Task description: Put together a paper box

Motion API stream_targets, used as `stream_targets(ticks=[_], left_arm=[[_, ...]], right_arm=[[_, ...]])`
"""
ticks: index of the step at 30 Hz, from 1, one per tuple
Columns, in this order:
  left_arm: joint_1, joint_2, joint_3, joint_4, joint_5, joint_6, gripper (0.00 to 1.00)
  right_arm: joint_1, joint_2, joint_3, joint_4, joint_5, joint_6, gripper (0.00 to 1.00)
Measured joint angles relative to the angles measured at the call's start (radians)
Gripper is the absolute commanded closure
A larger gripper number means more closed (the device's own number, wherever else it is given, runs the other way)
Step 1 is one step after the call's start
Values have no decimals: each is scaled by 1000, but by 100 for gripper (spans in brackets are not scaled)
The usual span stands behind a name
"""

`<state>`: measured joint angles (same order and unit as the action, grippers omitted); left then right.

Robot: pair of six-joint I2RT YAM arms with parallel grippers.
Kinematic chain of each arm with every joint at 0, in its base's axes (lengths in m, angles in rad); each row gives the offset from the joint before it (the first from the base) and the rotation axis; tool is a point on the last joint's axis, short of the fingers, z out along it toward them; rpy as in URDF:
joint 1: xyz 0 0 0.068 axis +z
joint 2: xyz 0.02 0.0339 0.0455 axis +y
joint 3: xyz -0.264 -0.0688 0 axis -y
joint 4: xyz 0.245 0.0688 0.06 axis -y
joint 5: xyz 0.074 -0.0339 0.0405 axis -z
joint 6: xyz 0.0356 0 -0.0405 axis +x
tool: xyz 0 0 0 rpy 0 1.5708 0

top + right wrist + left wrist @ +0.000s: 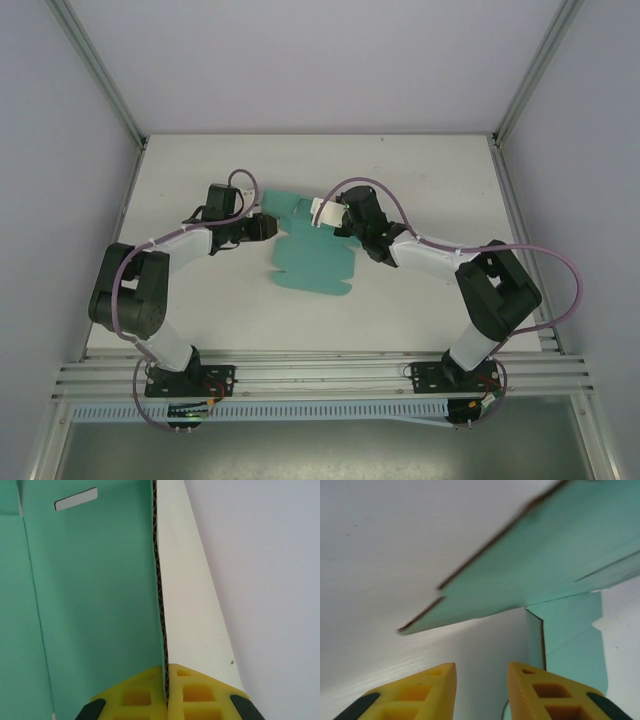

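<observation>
Teal and die-cut, the box (pixel 315 258) lies mostly flat mid-worktop (pixel 430 170) between the two arms, with pale walls (pixel 300 60) around it. The right gripper (pixel 166 692) is clamped tight on the edge of a raised flap at the box's far right corner, the white table top showing beyond it. The left gripper (pixel 481 690) sits at the box's left edge, jaws partly apart and holding nothing. A lifted panel hangs just ahead of it.
</observation>
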<state>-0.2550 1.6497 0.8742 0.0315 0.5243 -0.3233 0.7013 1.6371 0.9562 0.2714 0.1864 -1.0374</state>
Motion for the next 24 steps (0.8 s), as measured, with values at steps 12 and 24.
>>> stream_targets(ticks=[12, 24], left_arm=[[-95, 108, 13, 168, 44, -63, 94], [-138, 257, 33, 262, 39, -101, 94]], right_arm=[[19, 1, -5, -8, 50, 60, 100], [50, 53, -14, 5, 132, 131, 100]])
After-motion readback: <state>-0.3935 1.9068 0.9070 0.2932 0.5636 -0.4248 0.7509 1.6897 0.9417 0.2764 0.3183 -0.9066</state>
